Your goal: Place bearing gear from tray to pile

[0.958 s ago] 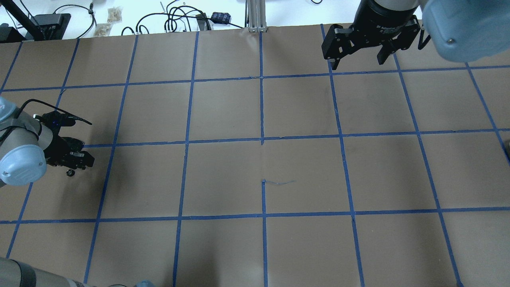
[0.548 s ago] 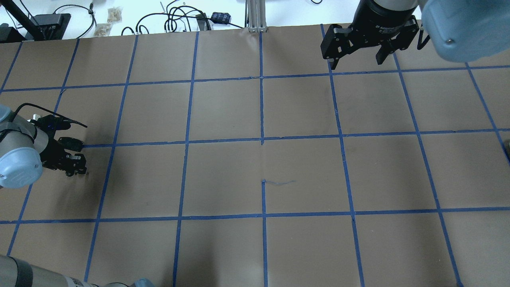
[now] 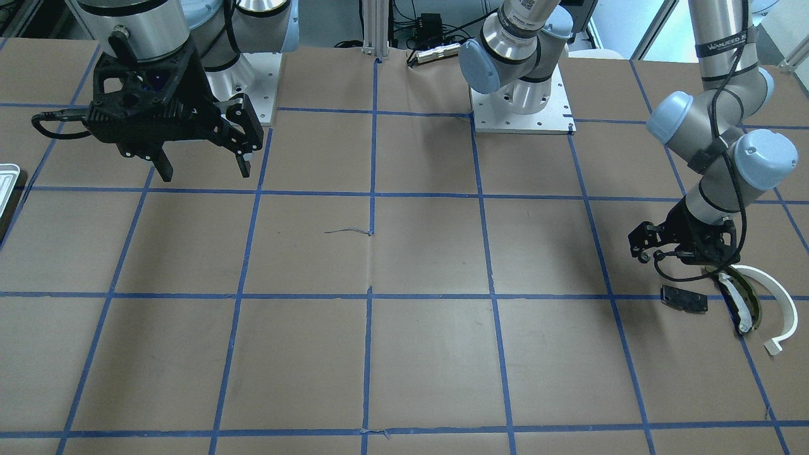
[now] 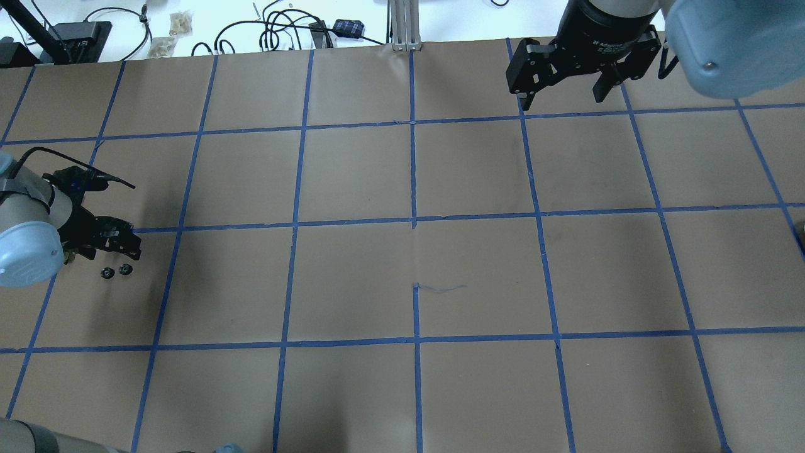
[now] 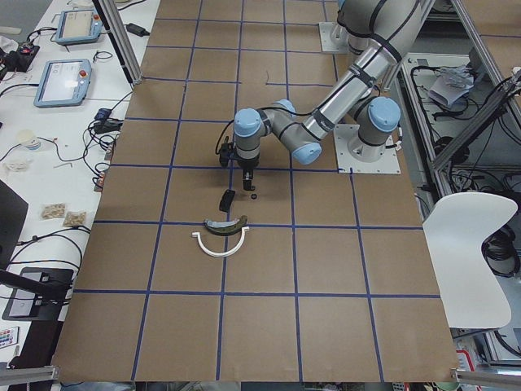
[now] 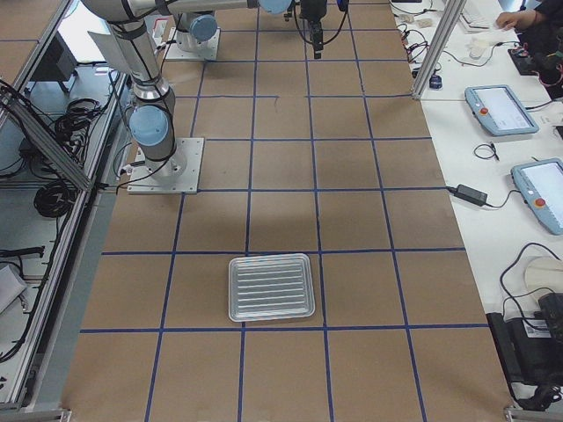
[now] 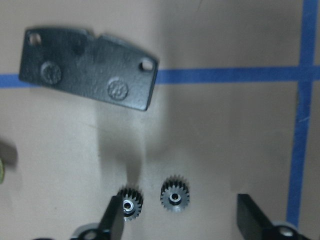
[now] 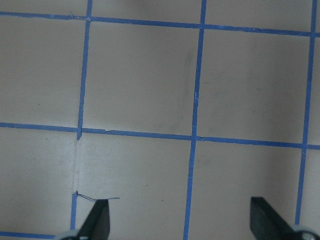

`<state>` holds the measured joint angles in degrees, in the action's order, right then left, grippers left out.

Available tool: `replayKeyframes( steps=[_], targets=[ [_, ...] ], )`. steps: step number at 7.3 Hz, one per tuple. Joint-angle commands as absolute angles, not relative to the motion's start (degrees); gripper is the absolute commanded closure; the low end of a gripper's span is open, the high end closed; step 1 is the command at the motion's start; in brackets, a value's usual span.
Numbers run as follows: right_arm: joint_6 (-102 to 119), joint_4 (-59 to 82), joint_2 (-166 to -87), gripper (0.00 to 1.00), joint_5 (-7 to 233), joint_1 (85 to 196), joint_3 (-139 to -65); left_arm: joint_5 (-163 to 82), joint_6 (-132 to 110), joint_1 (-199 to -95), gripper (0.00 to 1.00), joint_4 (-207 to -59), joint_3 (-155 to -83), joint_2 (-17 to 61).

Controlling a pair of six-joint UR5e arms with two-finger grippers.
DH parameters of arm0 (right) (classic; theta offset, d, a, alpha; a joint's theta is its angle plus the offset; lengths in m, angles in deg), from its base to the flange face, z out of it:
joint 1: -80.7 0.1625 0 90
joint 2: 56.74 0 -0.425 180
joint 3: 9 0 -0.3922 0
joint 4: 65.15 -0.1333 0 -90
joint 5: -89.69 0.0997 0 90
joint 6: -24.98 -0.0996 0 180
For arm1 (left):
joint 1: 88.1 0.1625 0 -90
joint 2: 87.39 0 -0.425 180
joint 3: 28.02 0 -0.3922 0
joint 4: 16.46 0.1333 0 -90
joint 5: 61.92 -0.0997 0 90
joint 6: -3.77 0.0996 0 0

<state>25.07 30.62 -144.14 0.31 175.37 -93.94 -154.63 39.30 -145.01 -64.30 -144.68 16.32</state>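
Note:
Two small dark toothed bearing gears (image 7: 174, 196) (image 7: 131, 202) lie side by side on the brown paper; they also show in the overhead view (image 4: 125, 269) (image 4: 107, 272). My left gripper (image 7: 182, 220) (image 4: 129, 246) is open and empty just above them. The pile lies beside it: a flat black plate with holes (image 7: 87, 67) (image 3: 684, 299), an olive-and-white curved strip (image 3: 744, 304) and a white half-ring arc (image 3: 778, 300). The silvery tray (image 6: 271, 287) lies at the table's other end and looks empty. My right gripper (image 4: 563, 94) (image 3: 199, 167) hangs open and empty high over the table.
Brown paper with a blue tape grid (image 4: 414, 221) covers the table. Cables and small devices (image 4: 295, 28) lie on the white bench beyond the far edge. The tray's rim (image 3: 6, 183) just shows at the front view's left edge.
A second ago one gear lay by my left gripper. The gripper dipped over that spot, then drew back, and two gears lie there now. The right arm barely moved.

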Motion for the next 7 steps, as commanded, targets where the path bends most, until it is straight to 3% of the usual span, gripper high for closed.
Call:
replayKeyframes(
  steps=[1,4,5,7],
  targets=[
    [25.2,30.7,-144.1,0.00,0.3,175.4,-93.9,-154.6,27.0,-153.1,0.00,-77.2,-138.4,10.3],
    [25.2,30.5,-144.3,0.00,0.0,175.4,-94.0,-154.1,2.3,-174.5,0.00,-97.5,-122.0,4.5],
    [25.2,30.5,-144.3,0.00,-0.2,175.4,-93.9,-154.7,-0.8,-178.9,0.00,-104.2,-114.7,5.3],
    [25.2,30.6,-144.4,0.00,-0.3,175.4,-94.2,-154.6,-3.0,-180.1,0.00,-113.9,-110.8,2.0]
  ],
)
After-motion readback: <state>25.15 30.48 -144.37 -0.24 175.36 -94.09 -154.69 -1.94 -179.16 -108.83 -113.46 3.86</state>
